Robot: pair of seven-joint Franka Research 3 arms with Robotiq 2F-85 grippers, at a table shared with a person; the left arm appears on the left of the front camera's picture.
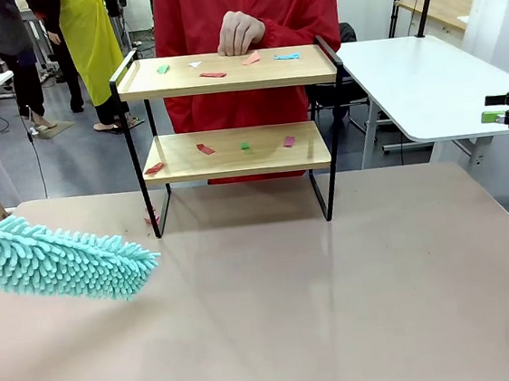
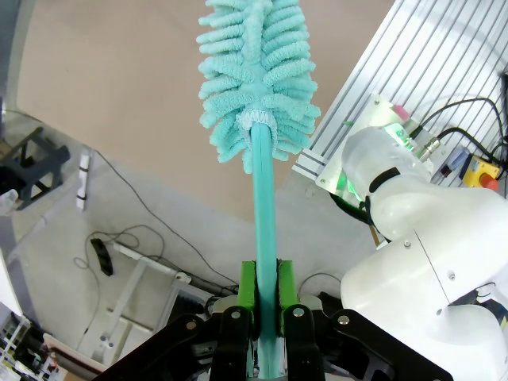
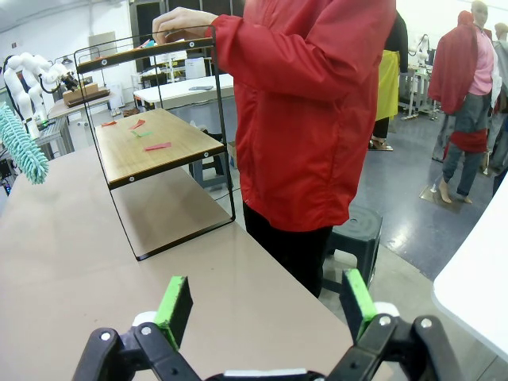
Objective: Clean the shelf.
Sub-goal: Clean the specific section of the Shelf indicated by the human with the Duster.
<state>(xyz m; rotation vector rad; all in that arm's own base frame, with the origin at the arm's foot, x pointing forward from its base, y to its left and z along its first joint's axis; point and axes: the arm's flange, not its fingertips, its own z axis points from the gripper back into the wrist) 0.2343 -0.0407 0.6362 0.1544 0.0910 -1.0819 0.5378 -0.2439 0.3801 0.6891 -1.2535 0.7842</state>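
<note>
I have the left gripper (image 2: 266, 279) clamped on the duster (image 1: 62, 261) handle, right gripper (image 3: 266, 305) gaping empty; the 2-tier shelf (image 1: 314, 64) stands far-centre, boards running crosswise, ahead-right of the duster tip, nearer the left gripper.

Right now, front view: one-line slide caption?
Teal duster hovers low left over the beige table; paper scraps litter both boards of the shelf, a person's hand at its top back rail.

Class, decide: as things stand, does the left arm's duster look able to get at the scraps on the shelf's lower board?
Probably yes: bare tabletop lies between the duster and the shelf, and the front of its lower board is open.
</note>
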